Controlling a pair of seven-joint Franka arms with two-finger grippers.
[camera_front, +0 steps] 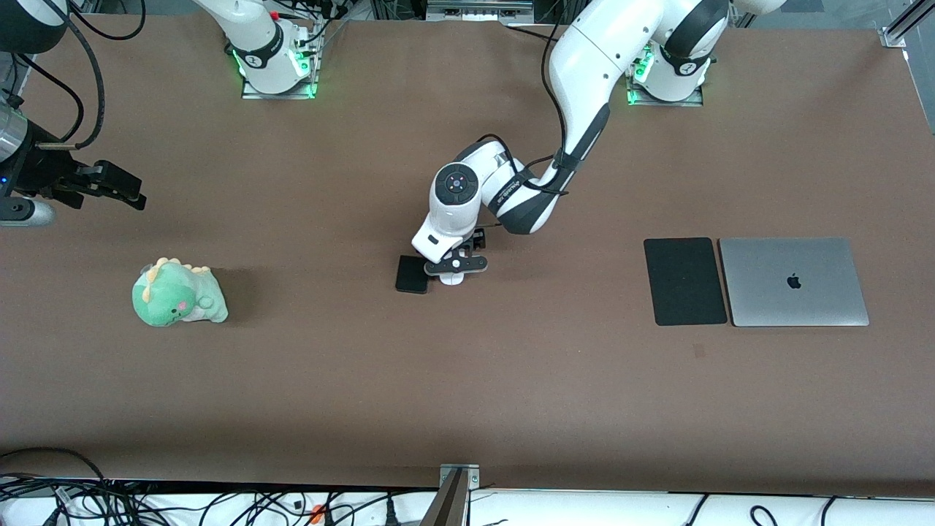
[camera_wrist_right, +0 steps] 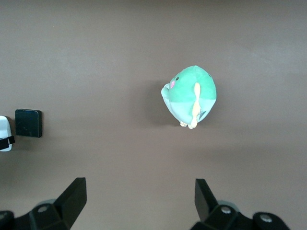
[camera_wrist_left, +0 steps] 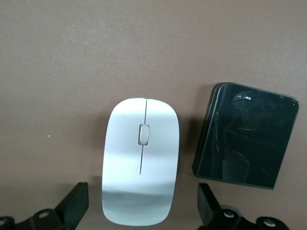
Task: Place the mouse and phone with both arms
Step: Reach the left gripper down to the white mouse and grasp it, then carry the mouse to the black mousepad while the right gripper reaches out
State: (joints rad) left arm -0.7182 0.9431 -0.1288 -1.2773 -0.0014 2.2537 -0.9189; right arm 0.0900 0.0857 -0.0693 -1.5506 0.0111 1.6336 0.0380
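The left gripper (camera_wrist_left: 141, 211) was found low over the mouse (camera_wrist_left: 141, 161) near the table's centre, its fingers spread wide to either side of the mouse's body and holding nothing. The phone (camera_wrist_left: 247, 136) lay just beside the mouse, toward the right arm's end of the table, at about 9 o'clock from the mouse in the front view. A risk was judged here: because so little gap separated the two, the finger on the phone's side could land on the phone's edge or nudge it aside as the jaws came down. The mouse's glossy, curved shell was also judged likely to slip if gripped off-centre. The right gripper (camera_wrist_right: 139, 206), likewise spread wide and empty, was waiting above the table (camera_front: 467, 380) at its own end, over bare surface near a green plush dinosaur (camera_front: 178, 293), well apart from the phone. A long reach by that arm toward the centre was judged to risk crowding the left arm. Counted: one mouse, one phone, one plush dinosaur, one black mouse pad (camera_front: 684, 281), one closed laptop (camera_front: 794, 281) just beside the pad, two arms.
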